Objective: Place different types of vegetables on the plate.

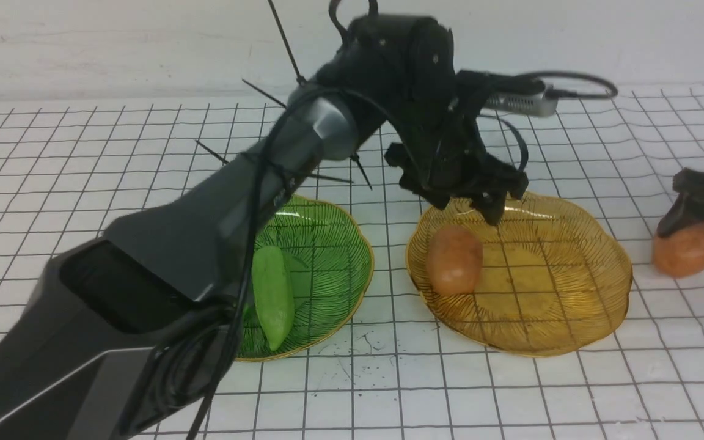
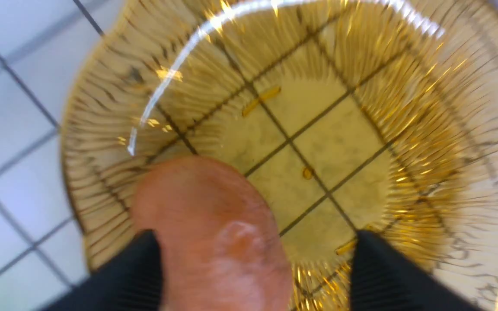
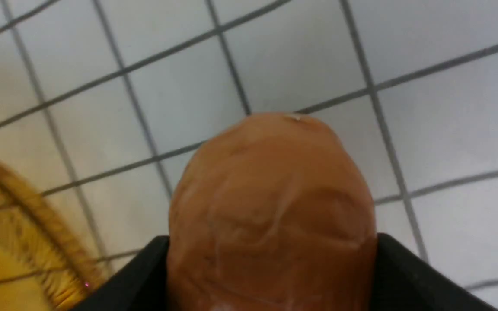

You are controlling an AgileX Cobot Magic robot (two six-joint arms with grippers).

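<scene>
The left gripper (image 1: 477, 208), jaws spread apart, is held over the ribbed amber glass plate (image 1: 572, 287) right of centre on the gridded white tabletop (image 1: 83, 159), where a rounded orange-brown potato-like lump (image 1: 454, 260) is seen lying. A second orange-brown lump (image 1: 684, 252) is clamped by the right gripper (image 1: 697, 237) near the right edge. A smooth light-green pointed pod (image 1: 272, 296) is contained in the green glass plate (image 1: 333, 263) left of centre.
</scene>
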